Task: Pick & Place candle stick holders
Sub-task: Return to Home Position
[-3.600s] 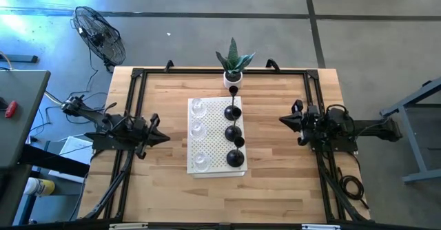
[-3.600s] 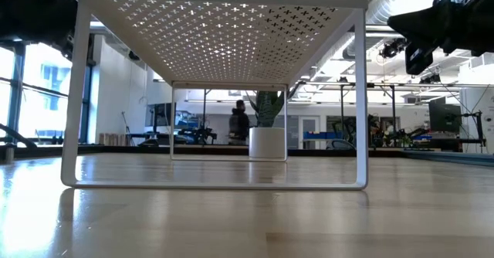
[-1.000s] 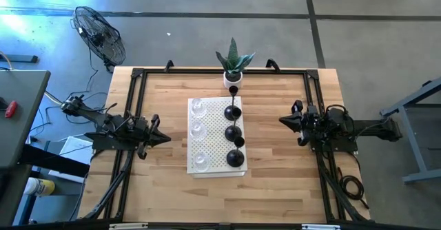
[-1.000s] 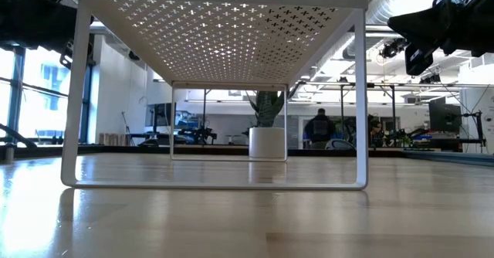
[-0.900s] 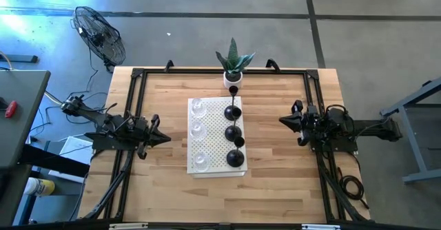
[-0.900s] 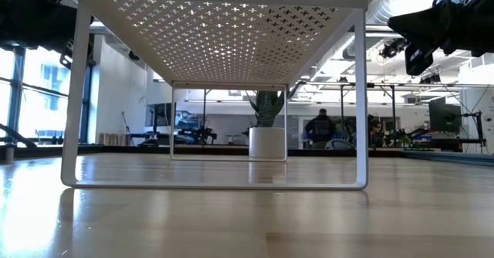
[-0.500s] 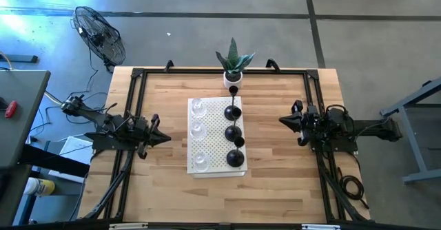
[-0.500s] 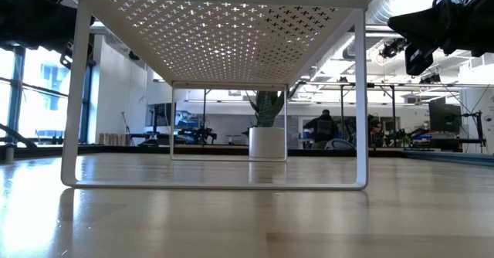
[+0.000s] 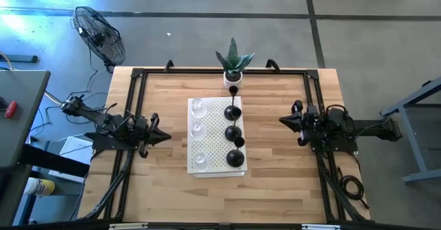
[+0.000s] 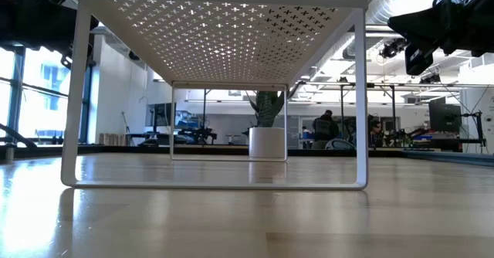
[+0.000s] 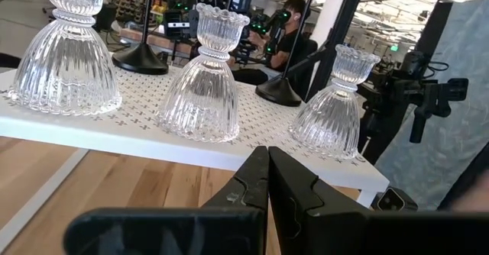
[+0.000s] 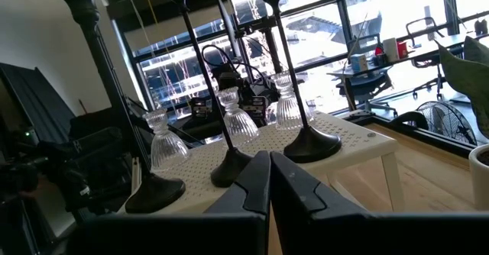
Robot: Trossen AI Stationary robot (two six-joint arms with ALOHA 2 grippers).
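Only a background person [image 10: 326,127] moved. My left gripper [image 9: 162,138] (nine o'clock) and right gripper [image 9: 282,120] (three o'clock): fingers pressed together, empty. Black domed holders [image 9: 234,132] and clear glass holders [image 9: 198,128] line the white perforated shelf [image 9: 215,140]; a stray swing could topple them.

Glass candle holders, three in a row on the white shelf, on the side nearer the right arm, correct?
Not quite: the three glass candle holders stand in a row on the white shelf on the side nearer the left arm, as the high view shows.
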